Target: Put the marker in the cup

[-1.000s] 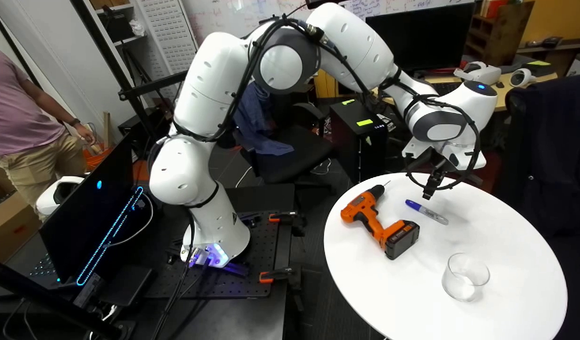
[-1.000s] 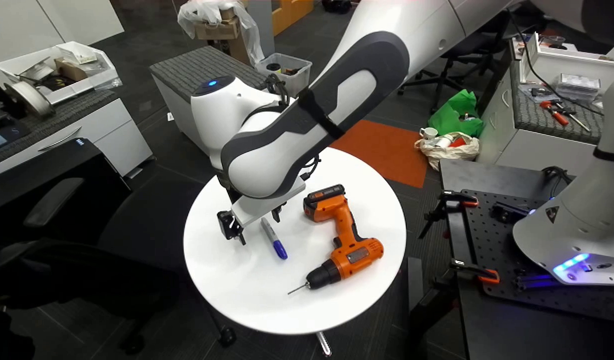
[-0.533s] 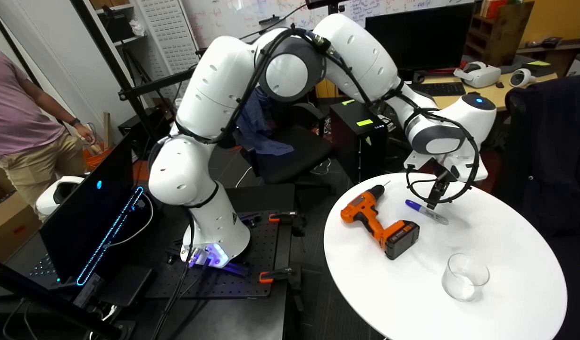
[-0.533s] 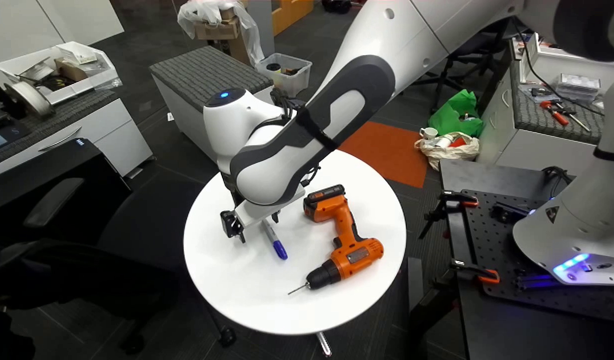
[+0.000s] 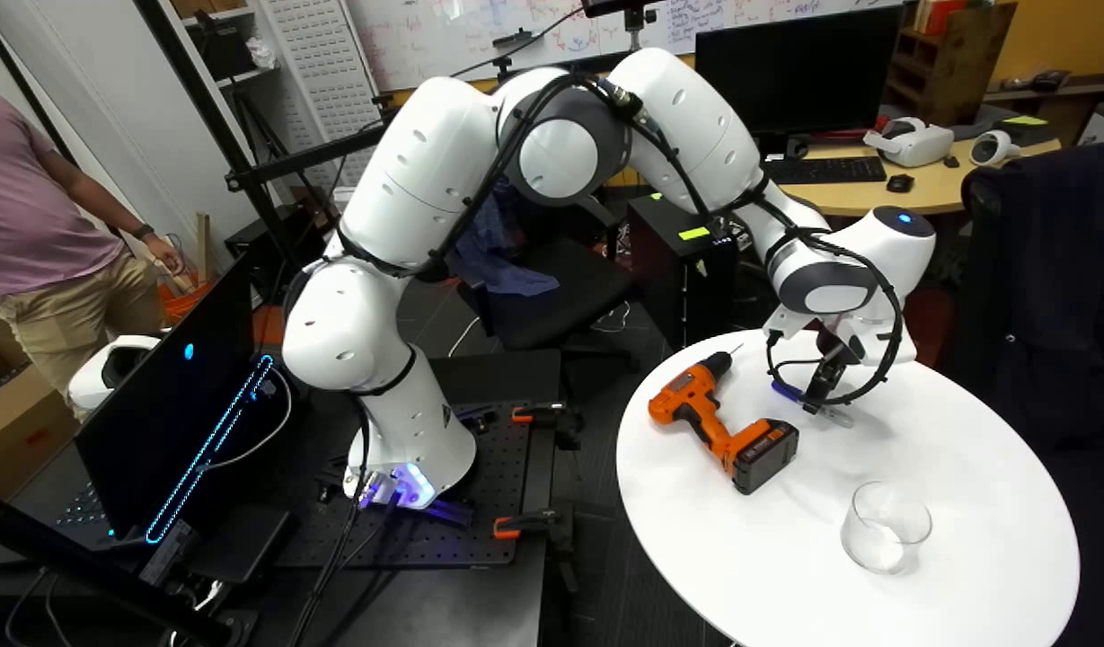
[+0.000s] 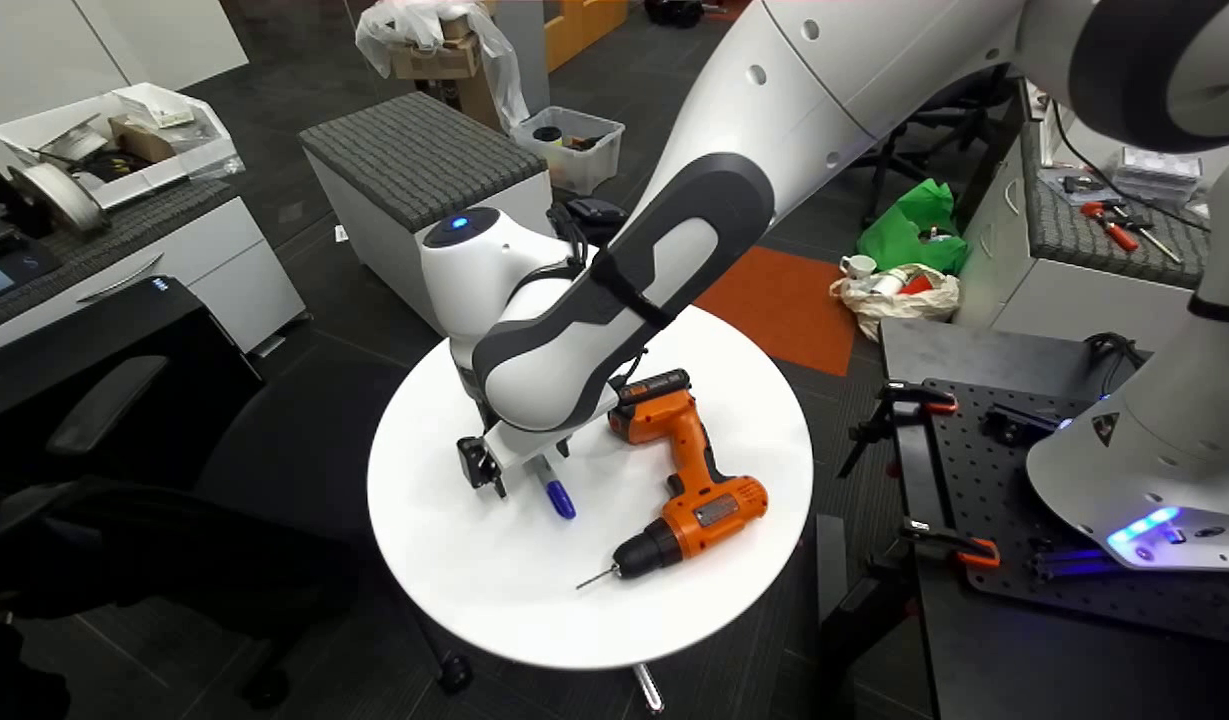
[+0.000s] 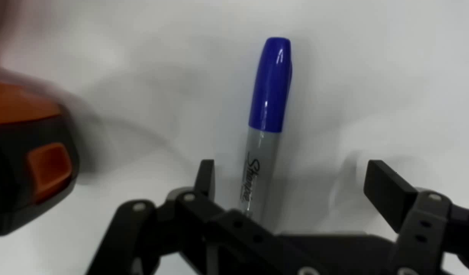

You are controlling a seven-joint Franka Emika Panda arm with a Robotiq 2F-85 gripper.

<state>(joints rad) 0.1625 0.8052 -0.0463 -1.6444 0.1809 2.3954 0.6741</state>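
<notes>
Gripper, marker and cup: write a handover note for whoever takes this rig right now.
Gripper: open, holding nothing; in the wrist view its fingers stand either side of the marker, which lies nearer one.
Marker: capped, lying on the white table, apart from the orange drill.
Cup: upright on the same table, seen in an exterior view.
Done: gripper positioned at the marker.
Left: grip it, lift it, put it in the cup.

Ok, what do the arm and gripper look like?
The arm is white and rounded, with dark grey joint trim, black cables strapped along it and a blue light near its far end. The gripper is black, with blocky fingers and round screws.
</notes>
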